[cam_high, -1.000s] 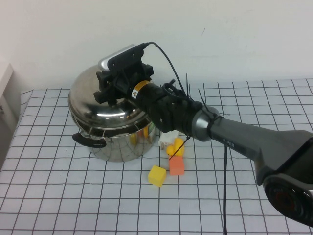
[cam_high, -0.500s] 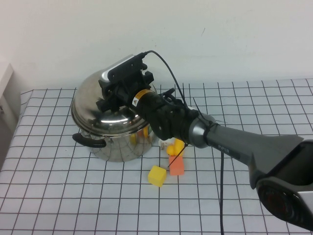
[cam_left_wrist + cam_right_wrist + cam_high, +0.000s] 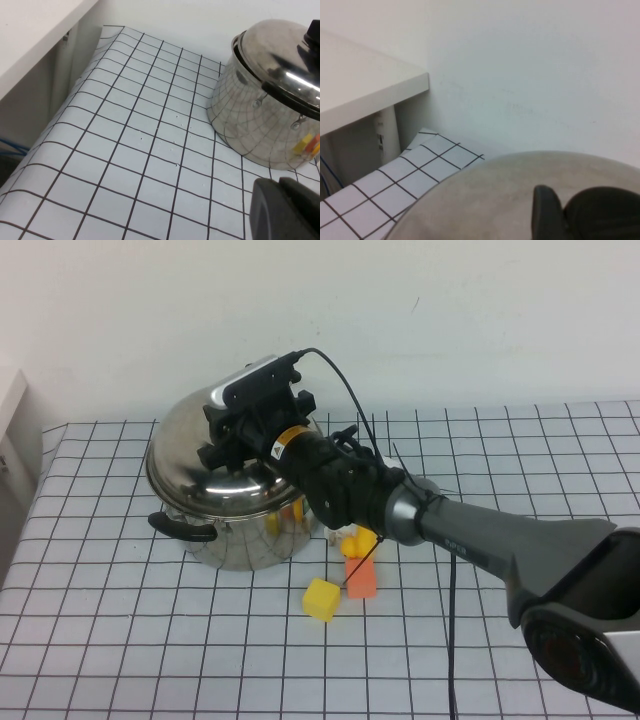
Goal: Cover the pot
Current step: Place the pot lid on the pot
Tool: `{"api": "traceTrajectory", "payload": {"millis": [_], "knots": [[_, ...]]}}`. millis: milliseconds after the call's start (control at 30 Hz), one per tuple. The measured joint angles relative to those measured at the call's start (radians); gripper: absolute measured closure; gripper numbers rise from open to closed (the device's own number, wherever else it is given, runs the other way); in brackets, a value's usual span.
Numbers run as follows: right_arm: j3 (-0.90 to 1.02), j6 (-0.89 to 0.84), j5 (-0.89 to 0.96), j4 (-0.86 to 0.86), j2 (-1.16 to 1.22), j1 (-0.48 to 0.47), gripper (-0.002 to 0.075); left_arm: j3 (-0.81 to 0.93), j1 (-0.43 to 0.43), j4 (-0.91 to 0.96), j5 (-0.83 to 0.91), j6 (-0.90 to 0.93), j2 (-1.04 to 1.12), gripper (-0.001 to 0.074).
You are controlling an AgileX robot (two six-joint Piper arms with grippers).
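- The pot (image 3: pixel 240 525) stands on the checked counter (image 3: pixel 120 640) at about ten o'clock from the counter's middle, one black side handle (image 3: pixel 182 528) facing the robot.
- The domed lid (image 3: pixel 205 465) sits on the pot tilted: its edge toward the blocks is raised, its far-left edge low on the rim. The left wrist view shows the lid skewed against the pot's wall.
- The right hand (image 3: pixel 228 445) is over the lid's crown, where the knob should be. Its body hides the knob and the finger closure, so I cannot tell whether it is clenched on the knob or released.
- The left hand (image 3: pixel 285 210) is parked, well apart from the pot at roughly seven o'clock; only a dark corner shows, state not determinable.
- A yellow block (image 3: pixel 321 599) and an orange block (image 3: pixel 360 579) lie near the pot at four o'clock.
- Risk, as a judgement: if let go at this tilt, the lid may slide off the rim or seat crooked; pressing down off-centre could shove the pot across the counter.
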Motion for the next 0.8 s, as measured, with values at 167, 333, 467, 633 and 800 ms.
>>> {"api": "traceTrajectory", "payload": {"millis": [167, 333, 467, 633, 800], "knots": [[0.0, 0.0, -0.014, 0.003, 0.014, 0.0, 0.0382, 0.0, 0.0, 0.0, 0.0, 0.0, 0.0, 0.0738], [-0.002, 0.0, -0.03, 0.005, 0.021, 0.0, 0.0382, 0.0, 0.0, 0.0, 0.0, 0.0, 0.0, 0.0738], [-0.006, 0.002, -0.034, 0.008, 0.024, 0.0, 0.0382, 0.0, 0.0, 0.0, 0.0, 0.0, 0.0, 0.0738], [-0.008, 0.002, -0.034, 0.01, 0.024, 0.0, 0.0382, 0.0, 0.0, 0.0, 0.0, 0.0, 0.0, 0.0738], [-0.008, 0.006, -0.035, 0.02, 0.024, 0.0, 0.0342, 0.0, 0.0, 0.0, 0.0, 0.0, 0.0, 0.0738]]}}
